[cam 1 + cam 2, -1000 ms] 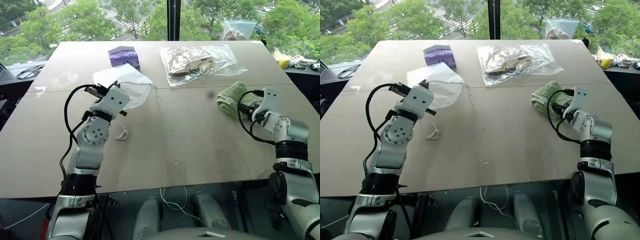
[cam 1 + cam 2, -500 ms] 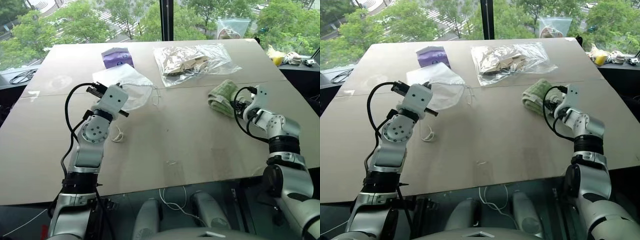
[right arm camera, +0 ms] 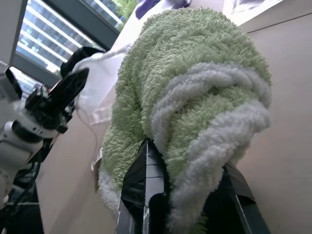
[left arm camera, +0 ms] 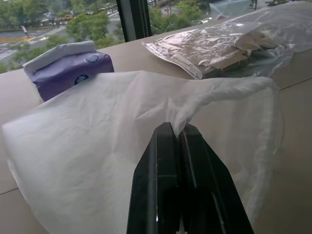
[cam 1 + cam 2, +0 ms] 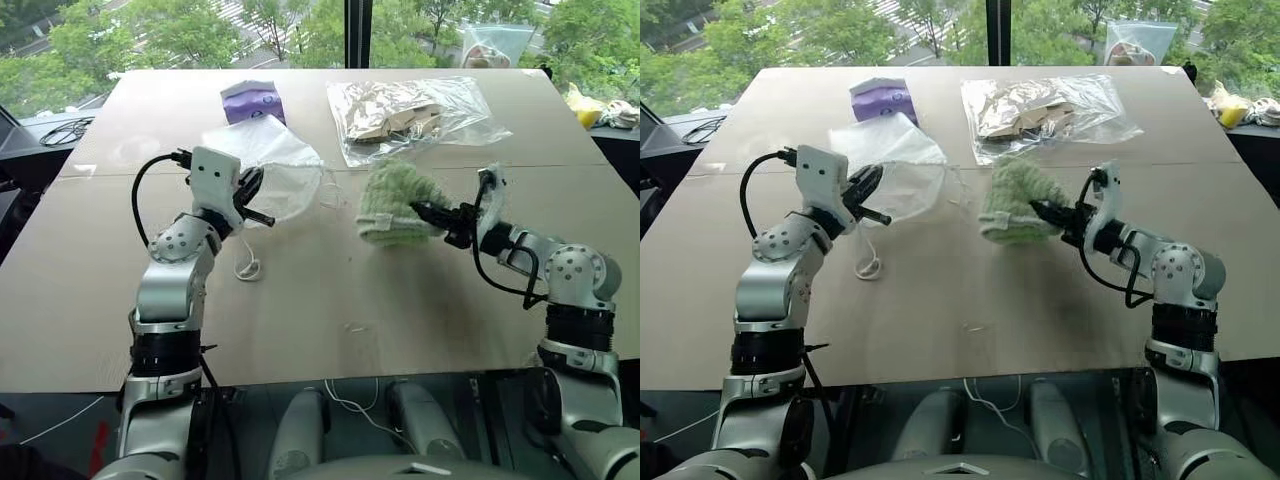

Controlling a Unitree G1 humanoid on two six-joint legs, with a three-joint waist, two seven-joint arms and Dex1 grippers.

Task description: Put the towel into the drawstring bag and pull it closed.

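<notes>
Here the right hand point(image 5: 432, 214) pinches the towel point(image 5: 391, 203); the left hand point(image 4: 176, 130) pinches the drawstring bag point(image 4: 97, 156).

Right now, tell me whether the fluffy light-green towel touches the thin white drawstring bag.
Apart. The left eye view shows bare table between the towel, held by the right gripper, and the bag.

You've got a fluffy light-green terry towel point(image 3: 195, 97), a thin matt white translucent fabric drawstring bag point(image 4: 97, 161), a glossy crinkled clear plastic bag point(image 5: 415, 110), a smooth purple plastic-wrapped tissue pack point(image 4: 66, 66), glossy black plastic pincer fingers point(image 4: 165, 195), and a smooth matt tan table point(image 5: 330, 290).
</notes>
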